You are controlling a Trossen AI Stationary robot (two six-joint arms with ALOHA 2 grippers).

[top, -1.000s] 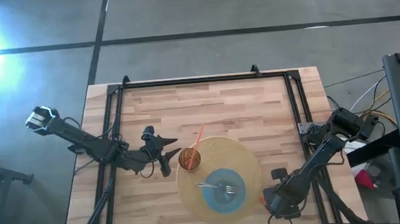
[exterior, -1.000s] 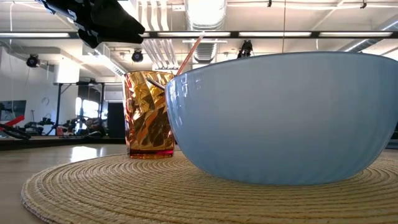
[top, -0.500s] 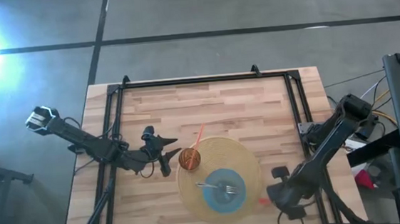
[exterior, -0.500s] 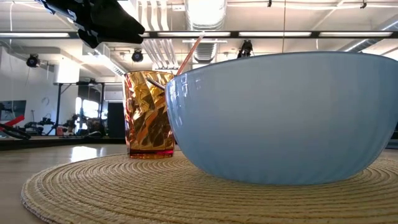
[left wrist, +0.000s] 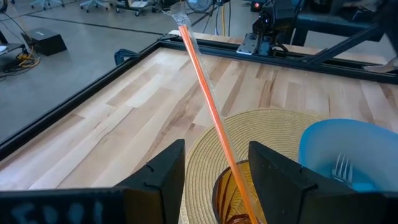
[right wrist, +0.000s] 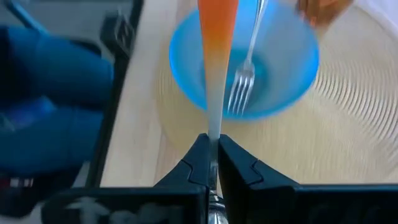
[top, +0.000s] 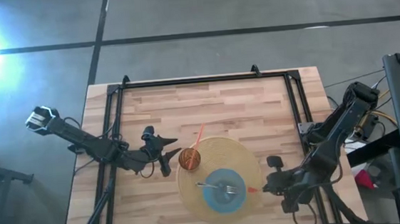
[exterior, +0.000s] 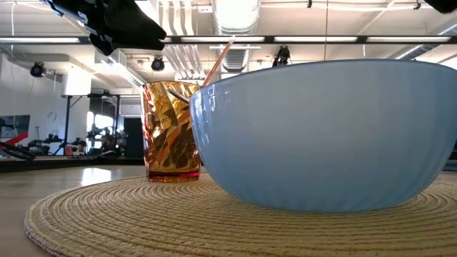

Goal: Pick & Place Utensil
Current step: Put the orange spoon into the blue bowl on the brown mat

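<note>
- The wooden table (top: 221, 103) is carrying a round woven placemat (top: 243, 155), which is lying toward the table's near edge.
- The blue bowl (top: 225, 189) is sitting on the placemat's near half, with a metal fork (top: 217, 187) lying inside it, tines toward the right arm.
- The amber glass (top: 189, 158) is standing on the placemat's left edge, just beside the bowl, and an orange straw (top: 198, 136) is leaning out of it.
- The right gripper (top: 269, 186) is hovering just right of the bowl, its fingers pinching an orange-tipped utensil (right wrist: 216, 56) that is pointing over the bowl's rim.
- The left gripper (top: 171, 148) is hanging just left of the glass with its fingers parted and holding nothing.
</note>
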